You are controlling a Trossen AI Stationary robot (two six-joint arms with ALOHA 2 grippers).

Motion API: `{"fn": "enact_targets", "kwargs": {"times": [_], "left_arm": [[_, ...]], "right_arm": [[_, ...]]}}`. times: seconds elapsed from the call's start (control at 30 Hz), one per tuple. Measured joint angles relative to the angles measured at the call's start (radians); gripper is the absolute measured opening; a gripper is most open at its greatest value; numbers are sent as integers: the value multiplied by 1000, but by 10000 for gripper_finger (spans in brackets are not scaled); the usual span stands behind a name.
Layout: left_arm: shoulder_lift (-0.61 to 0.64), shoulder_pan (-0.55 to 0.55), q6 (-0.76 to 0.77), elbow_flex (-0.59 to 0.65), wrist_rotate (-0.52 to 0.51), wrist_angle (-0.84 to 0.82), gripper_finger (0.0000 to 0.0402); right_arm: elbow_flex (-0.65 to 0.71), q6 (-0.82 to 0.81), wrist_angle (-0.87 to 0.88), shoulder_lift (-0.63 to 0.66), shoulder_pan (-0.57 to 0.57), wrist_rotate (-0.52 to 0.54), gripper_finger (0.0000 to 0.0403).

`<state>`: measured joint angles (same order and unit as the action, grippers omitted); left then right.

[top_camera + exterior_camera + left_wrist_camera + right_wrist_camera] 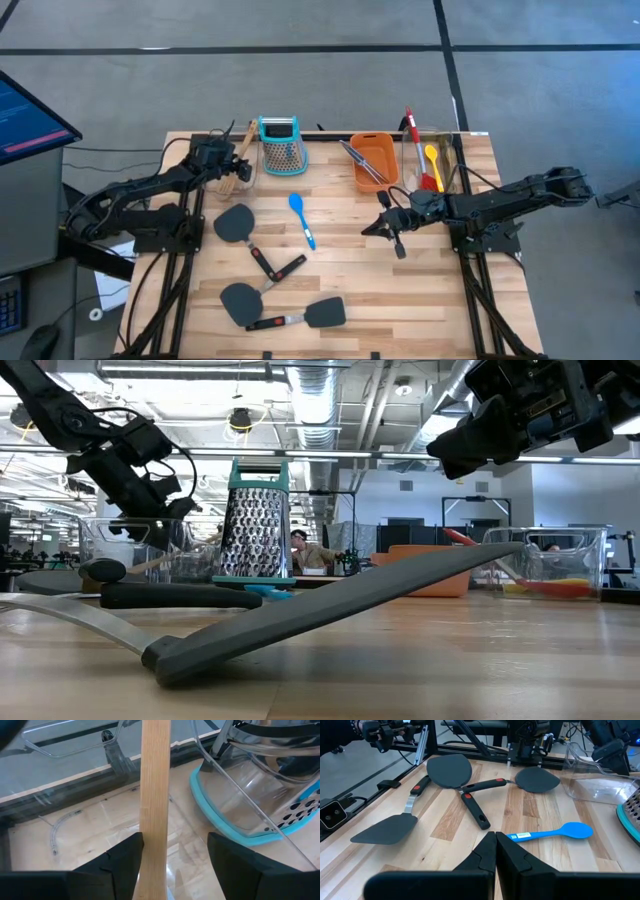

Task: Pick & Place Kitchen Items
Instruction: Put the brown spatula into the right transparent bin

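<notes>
My left gripper [238, 165] is open over a clear bin [222, 150] at the table's far left. The wooden turner's handle [155, 795] stands between its fingers, its lower end down in the bin. My right gripper [383, 228] is shut and empty above the table's middle right. It faces the blue spoon [552, 832], which lies flat on the table [302, 218]. Three black spatulas [237, 225] [240, 300] [320, 312] lie flat on the near table. Silver tongs [362, 160] lie in the orange tub [388, 150]. Red [413, 135] and yellow [432, 155] spoons lie in a clear bin [452, 165] at the far right. My left gripper has one finger [125, 857] right against the side of the wooden turner's handle [147, 840]; I cannot tell whether they touch. The other finger [230, 855] stands well apart from the handle. The fingers lie across the handle, which runs on past them.
The teal-topped metal grater [281, 145] stands upright just right of the left clear bin and shows close by in the left wrist view [280, 785]. In the low view one spatula's blade [330, 610] slants up close to the camera. Bare wood [420, 290] lies at the near right.
</notes>
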<state>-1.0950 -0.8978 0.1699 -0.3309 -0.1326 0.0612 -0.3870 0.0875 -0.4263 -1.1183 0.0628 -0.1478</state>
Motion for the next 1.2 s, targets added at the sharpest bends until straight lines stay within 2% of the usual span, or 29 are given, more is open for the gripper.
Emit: {"fn": "enact_targets", "kwargs": {"times": [0.37, 0.5, 0.63, 1.0, 1.1, 1.2], "left_arm": [[0, 0, 22, 0, -1, 3, 223], [0, 0, 23, 0, -1, 3, 208], [0, 0, 23, 1, -8, 2, 171], [0, 2, 24, 1, 1, 2, 22], [1, 2, 24, 1, 5, 2, 7], [28, 1, 26, -6, 48, -17, 11]], "right_arm": [[0, 0, 0, 0, 0, 0, 0], [0, -2, 0, 0, 0, 0, 0], [0, -2, 0, 0, 0, 0, 0], [0, -2, 0, 0, 0, 0, 0], [0, -2, -1, 0, 0, 0, 0], [0, -2, 0, 0, 0, 0, 0]]}}
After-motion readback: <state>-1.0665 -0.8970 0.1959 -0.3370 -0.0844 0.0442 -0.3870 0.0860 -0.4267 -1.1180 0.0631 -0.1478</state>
